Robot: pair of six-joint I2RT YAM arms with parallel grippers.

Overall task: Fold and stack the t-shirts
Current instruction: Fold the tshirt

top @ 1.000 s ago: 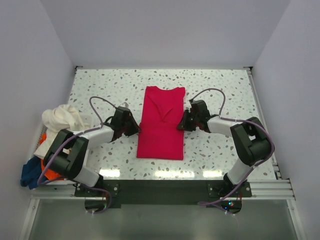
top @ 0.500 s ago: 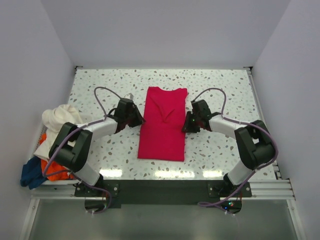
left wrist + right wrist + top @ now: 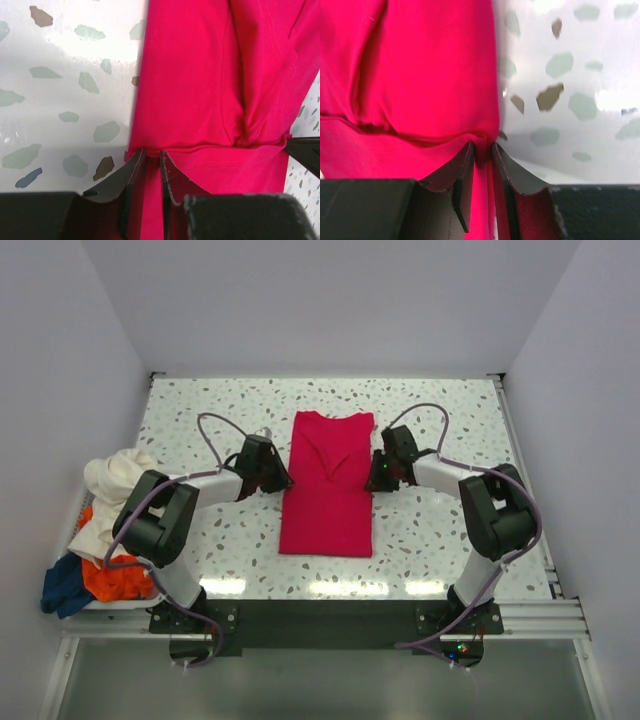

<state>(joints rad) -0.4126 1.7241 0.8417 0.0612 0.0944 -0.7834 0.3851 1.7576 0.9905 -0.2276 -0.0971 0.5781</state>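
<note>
Well, the red t-shirt (image 3: 327, 485) lies flat in the middle of the speckled table (image 3: 200, 410), folded into a tall narrow strip that runs from the far side toward the arms' bases. A V-shaped crease shows in its far half, while the near half looks smooth.

Both arms reach in low from either side and meet the strip at about the same level, a little past its middle toward the far end. The left tool (image 3: 152, 157) is clenched on the left long edge of the red t-shirt. From its own camera, the two dark fingers (image 3: 127, 175) stand close together with a thin fold of red cloth pinched between them. A stitched edge of an upper layer crosses the cloth right at their tips.

The right tool (image 3: 483, 150) grips the opposite long edge in the same way, its fingers (image 3: 512, 175) nearly together with red cloth caught between. The cloth puckers slightly where it enters the grip. The bare table shows just beside each pinched edge.

Off at the table's near left corner, well apart from the red one, three more shirts sit crumpled in a heap. The cream t-shirt (image 3: 115, 480) is bunched at the far end of the heap. The orange t-shirt (image 3: 115, 580) lies nearer, and the dark blue t-shirt (image 3: 62, 585) is at the outer edge beside it.
</note>
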